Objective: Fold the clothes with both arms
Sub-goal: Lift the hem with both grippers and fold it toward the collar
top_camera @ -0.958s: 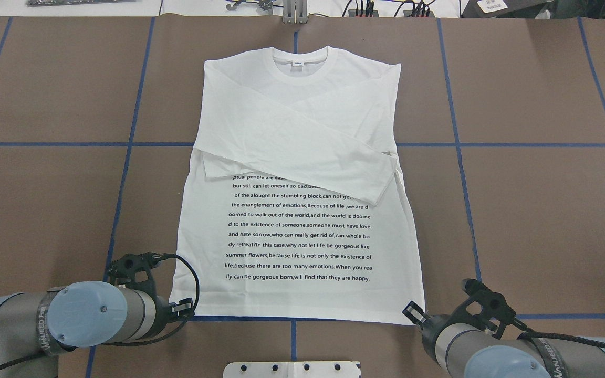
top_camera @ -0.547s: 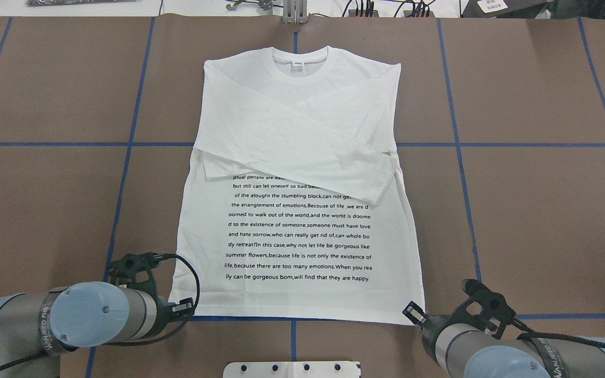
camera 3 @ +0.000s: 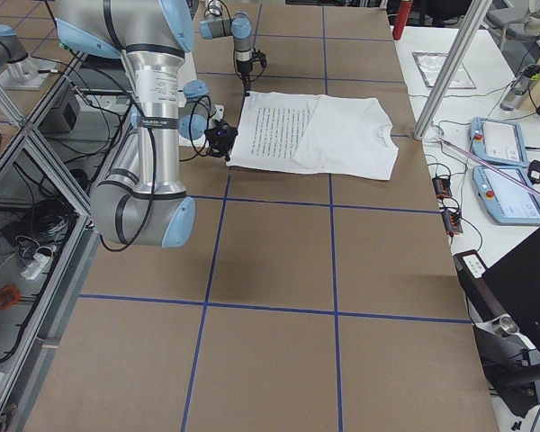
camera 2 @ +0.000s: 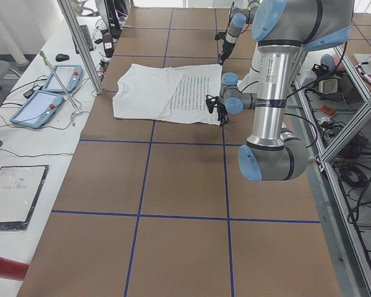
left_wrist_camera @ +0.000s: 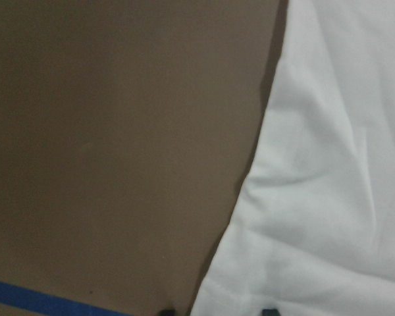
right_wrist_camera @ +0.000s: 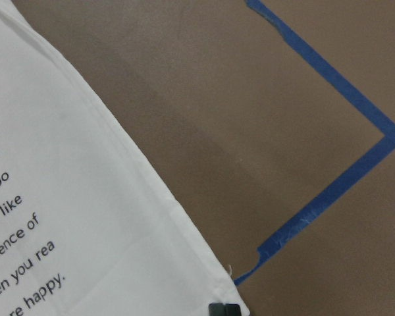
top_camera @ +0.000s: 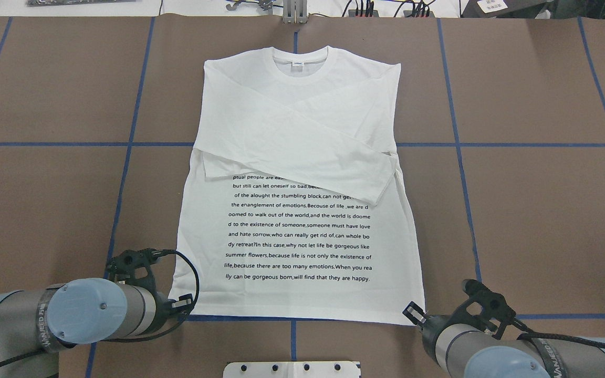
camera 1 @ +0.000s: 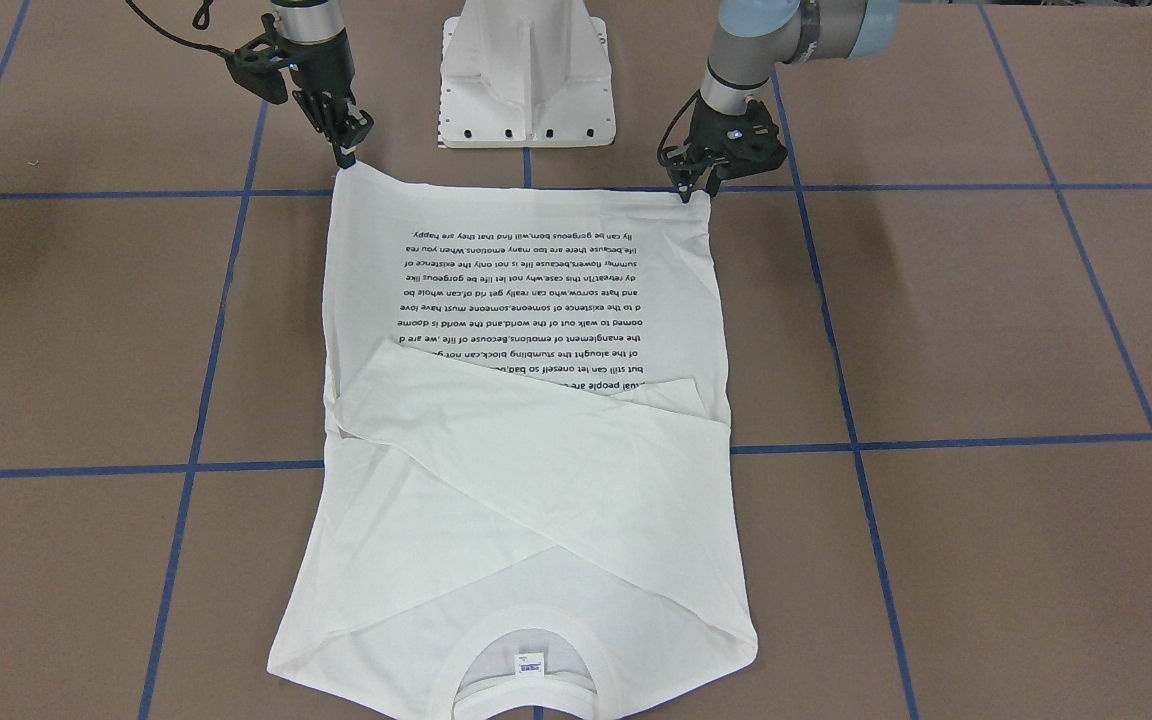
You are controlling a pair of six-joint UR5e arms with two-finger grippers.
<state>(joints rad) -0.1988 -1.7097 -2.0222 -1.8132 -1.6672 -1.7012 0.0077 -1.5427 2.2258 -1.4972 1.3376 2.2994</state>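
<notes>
- Overhead exterior view: a table (top_camera: 544, 210) covered in brown paper, divided into big squares by blue tape lines (top_camera: 455, 131).
- A white long-sleeved T-shirt (top_camera: 302, 105) lies flat on the table between the two grippers. Its hem is at their tips and its collar (top_camera: 301, 80) is at the far end, well away from both. Both sleeves are folded across the chest and cross each other.
- The left arm (top_camera: 71, 315) and right arm (top_camera: 491, 352), silver-grey with light-blue caps, reach in low, one at each hem corner. Each has a dark band with white lettering that I cannot read with certainty.
- A block of black print (top_camera: 298, 231) covers the lower front, ahead of the grippers and between them. Its last lines read "summer flowers,because life is not only the existence of" and "lly can be gorgeous born,will find that they are happy."
- The left gripper (top_camera: 183, 305) is at the hem corner on its side. In its wrist view the two fingertips (left_wrist_camera: 270, 311) stand apart with the shirt's edge between them, so the jaws are parted.
- The right gripper (top_camera: 411, 313) touches the opposite hem corner. Its wrist view shows only one dark tip (right_wrist_camera: 224, 309) at the cloth, so I cannot tell whether it is clamped.
- A small neck label (top_camera: 298, 64) sits inside the collar, too small to read.
</notes>
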